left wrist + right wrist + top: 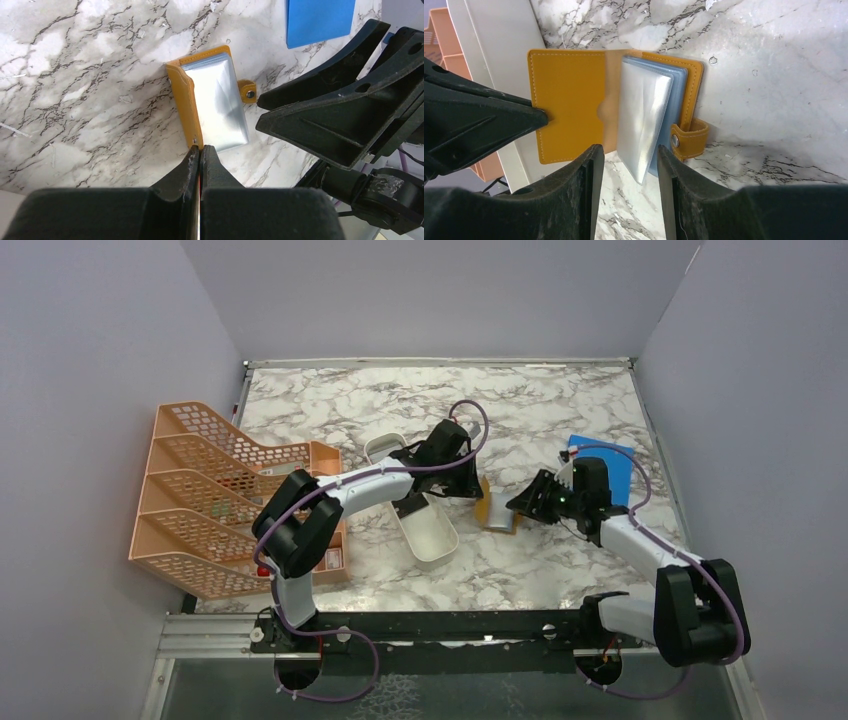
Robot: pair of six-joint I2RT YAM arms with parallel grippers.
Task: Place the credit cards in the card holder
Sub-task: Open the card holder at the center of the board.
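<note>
The left gripper (200,150) was shut tight, its tips pinched on the very edge of the orange cover of the card holder (569,110), apparently keeping that flap open and tilted up. Just beyond those tips lay the fan of clear pockets (220,100), and past them the snap tab (248,93). Facing it, the right gripper (628,150) stood with its jaws apart and nothing in them. It straddled the near edge of the pocket leaves, one leaf bowed up between its fingers (whether either finger touched it I could not tell). Behind the held cover, on the left gripper's side, ran the white tray (499,40). Off behind the right gripper lay the blue sheet (317,20) on the marble table top (774,75). No credit card could be made out in the pockets, so the holder looked opened but unfilled, and the step in hand seemed to be spreading a pocket. The risks, as I judged them: the pinch sat so close to the cover's edge that a tug from the right gripper could slide the leather free and let the holder fold shut. Closing on several slick leaves at once would open no single pocket. The two grippers also worked so near each other that a careless swing could knock them together.
</note>
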